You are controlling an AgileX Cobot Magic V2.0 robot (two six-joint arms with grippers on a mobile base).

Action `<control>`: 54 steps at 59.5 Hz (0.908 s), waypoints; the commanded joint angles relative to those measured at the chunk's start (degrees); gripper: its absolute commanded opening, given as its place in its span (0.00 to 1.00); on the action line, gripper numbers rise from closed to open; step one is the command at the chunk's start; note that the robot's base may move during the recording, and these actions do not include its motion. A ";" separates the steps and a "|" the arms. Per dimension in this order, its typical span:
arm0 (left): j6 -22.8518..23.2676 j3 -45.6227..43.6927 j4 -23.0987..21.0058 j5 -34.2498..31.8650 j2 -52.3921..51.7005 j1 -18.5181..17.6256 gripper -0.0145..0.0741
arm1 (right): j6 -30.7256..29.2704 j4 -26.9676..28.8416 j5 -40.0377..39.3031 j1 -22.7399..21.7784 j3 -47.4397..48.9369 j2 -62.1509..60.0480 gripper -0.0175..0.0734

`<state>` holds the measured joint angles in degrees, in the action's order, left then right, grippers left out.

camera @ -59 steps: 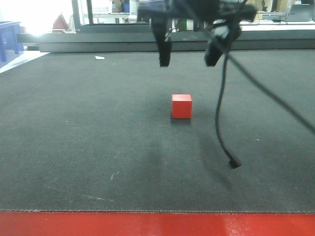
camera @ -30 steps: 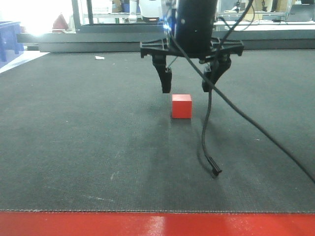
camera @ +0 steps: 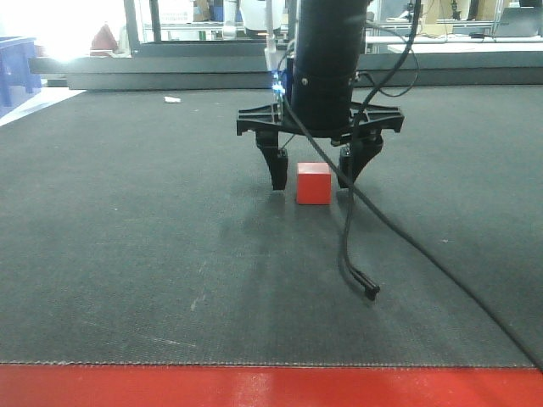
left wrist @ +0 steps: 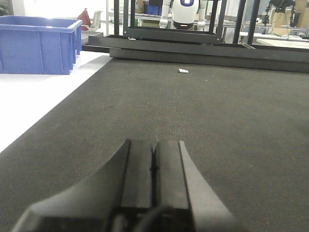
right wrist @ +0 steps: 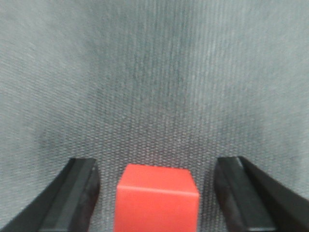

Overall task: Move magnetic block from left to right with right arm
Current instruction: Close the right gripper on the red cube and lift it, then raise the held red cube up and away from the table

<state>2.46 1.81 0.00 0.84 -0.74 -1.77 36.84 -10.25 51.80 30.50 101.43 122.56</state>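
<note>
A dark grey mat (camera: 127, 254) covers the floor, with a red strip (camera: 170, 386) along its near edge. Left of the mat, a blue bin (left wrist: 38, 43) stands on white floor (left wrist: 29, 106). Beyond the mat's far edge runs a black metal frame (left wrist: 193, 46), with what may be desks (camera: 462, 32) behind it.

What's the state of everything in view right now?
block: flat on mat, ungripped, gap on each side.
right end effector: open, lowered, fingers straddling block.
left end effector: shut, empty.
cable: hanging loose, end free.
bin: upright, contents hidden.
</note>
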 commanded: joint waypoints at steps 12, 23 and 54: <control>0.25 0.59 0.00 -5.16 -0.78 -0.25 0.03 | -0.40 -0.74 2.17 -0.29 2.34 -4.25 0.38; 0.25 0.59 0.00 -5.16 -0.78 -0.25 0.03 | -4.63 -0.63 1.98 -1.14 2.34 -9.03 0.35; 0.25 0.59 0.00 -5.16 -0.78 -0.25 0.03 | -26.15 4.57 7.02 -13.38 -6.78 -27.95 0.35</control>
<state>2.46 1.81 0.00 0.84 -0.74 -1.77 13.92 -5.40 60.91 19.44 96.92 101.39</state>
